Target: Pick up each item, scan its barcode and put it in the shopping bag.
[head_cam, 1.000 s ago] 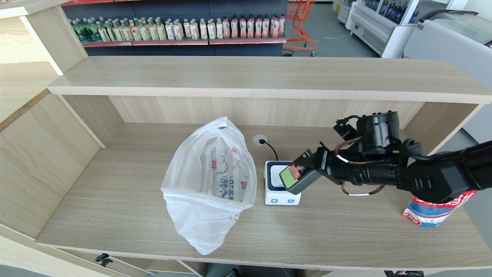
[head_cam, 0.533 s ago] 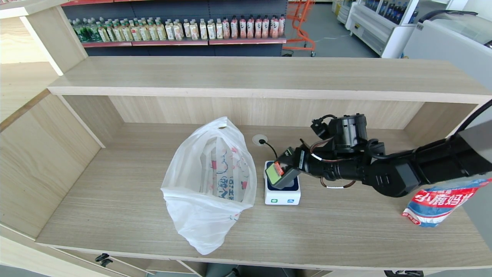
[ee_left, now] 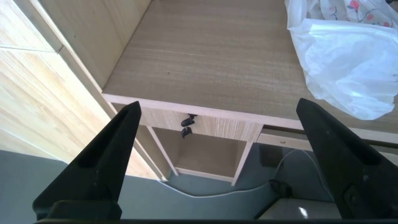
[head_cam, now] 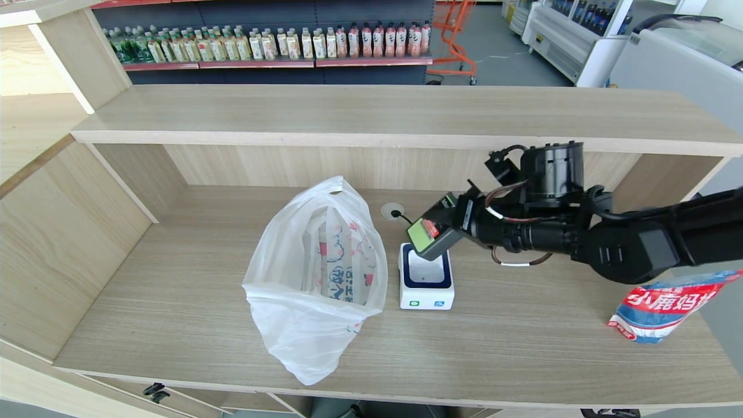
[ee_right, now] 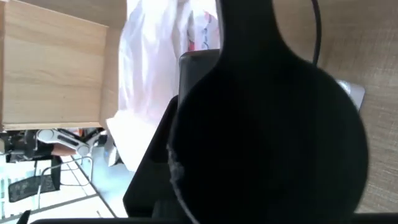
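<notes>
My right gripper (head_cam: 434, 235) is shut on a small dark box with a green face (head_cam: 422, 233) and holds it tilted just above the back of the white barcode scanner (head_cam: 426, 283). In the right wrist view the held box (ee_right: 267, 124) blocks most of the scene. The white plastic shopping bag (head_cam: 316, 278) stands open to the left of the scanner, with its own printed pattern showing inside; the bag (ee_right: 155, 74) also shows beyond the box. My left gripper (ee_left: 219, 106) hangs open and holds nothing, above the counter's front edge near the bag (ee_left: 348, 56).
A red, white and blue snack bag (head_cam: 662, 307) lies at the counter's right end. The scanner's cable runs to a grommet hole (head_cam: 393, 210) behind it. A raised shelf (head_cam: 371, 116) overhangs the back of the counter (head_cam: 493, 348).
The right gripper carried the box left and down over the scanner, then lifted it up and slightly back. The bag and scanner stayed put.
</notes>
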Controlling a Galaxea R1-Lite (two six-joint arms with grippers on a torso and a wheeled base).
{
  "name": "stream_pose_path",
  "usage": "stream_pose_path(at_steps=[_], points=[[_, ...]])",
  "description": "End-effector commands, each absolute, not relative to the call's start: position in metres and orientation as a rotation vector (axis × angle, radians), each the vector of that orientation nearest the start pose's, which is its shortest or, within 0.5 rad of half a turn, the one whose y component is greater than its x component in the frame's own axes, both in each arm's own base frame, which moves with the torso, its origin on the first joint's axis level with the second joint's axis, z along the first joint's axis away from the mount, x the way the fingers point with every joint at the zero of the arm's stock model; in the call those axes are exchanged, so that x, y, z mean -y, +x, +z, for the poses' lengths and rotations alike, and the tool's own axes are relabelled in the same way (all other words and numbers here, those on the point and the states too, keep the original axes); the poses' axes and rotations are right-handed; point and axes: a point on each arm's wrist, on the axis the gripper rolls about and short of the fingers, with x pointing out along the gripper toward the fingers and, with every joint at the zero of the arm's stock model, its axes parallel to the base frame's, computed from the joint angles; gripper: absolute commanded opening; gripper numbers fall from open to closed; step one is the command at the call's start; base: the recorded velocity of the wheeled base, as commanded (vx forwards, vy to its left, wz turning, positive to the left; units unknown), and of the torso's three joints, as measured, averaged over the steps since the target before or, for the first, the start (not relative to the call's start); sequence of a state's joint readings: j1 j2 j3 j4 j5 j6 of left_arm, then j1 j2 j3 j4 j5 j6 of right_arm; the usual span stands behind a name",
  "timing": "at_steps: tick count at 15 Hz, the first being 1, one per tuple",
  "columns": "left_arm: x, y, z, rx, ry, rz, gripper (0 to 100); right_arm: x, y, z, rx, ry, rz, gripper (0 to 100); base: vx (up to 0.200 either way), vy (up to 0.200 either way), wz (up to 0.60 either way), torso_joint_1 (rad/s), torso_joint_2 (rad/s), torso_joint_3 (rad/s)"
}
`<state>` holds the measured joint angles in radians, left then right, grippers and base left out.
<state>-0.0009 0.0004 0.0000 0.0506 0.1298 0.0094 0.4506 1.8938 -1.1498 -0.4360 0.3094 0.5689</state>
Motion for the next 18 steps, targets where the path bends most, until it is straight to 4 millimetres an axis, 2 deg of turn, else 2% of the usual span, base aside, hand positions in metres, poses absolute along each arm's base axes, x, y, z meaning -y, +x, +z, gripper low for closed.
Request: stream_pose_path(at_steps=[1,2,4,6,10,14,18], points=[[-0.003,-0.023,0.070,-0.053,0.013,0.129,100,-0.142,0.280,0.271,-0.257,0.427,0.738,0,0.000,0.000,0.00,0.000,0.00,0.000],[-0.003,-0.023,0.070,-0.051,0.013,0.129,100,-0.135,0.269,0.274,-0.214,0.342,0.744,0,0.000,0.000,0.00,0.000,0.00,0.000],[-0.003,-0.023,0.070,-0.051,0.013,0.129,100,-0.117,0.247,0.248,-0.200,0.096,0.727,0,0.000,0.000,0.00,0.000,0.00,0.000],[-0.003,-0.023,0.070,-0.051,0.013,0.129,100,-0.108,0.233,0.228,-0.218,-0.033,0.725,0,0.000,0.000,0.00,0.000,0.00,0.000],[-0.003,-0.023,0.070,-0.051,0.013,0.129,100,-0.102,0.215,0.213,-0.267,-0.033,0.713,0,0.000,0.000,0.00,0.000,0.00,0.000],[-0.003,-0.023,0.070,-0.053,0.016,0.129,100,-0.101,0.214,0.209,-0.261,0.048,0.702,0,0.000,0.000,0.00,0.000,0.00,0.000],[-0.003,-0.023,0.070,-0.051,0.008,0.129,100,-0.105,0.215,0.209,-0.281,0.096,0.707,0,0.000,0.200,0.00,-0.004,0.00,0.006]])
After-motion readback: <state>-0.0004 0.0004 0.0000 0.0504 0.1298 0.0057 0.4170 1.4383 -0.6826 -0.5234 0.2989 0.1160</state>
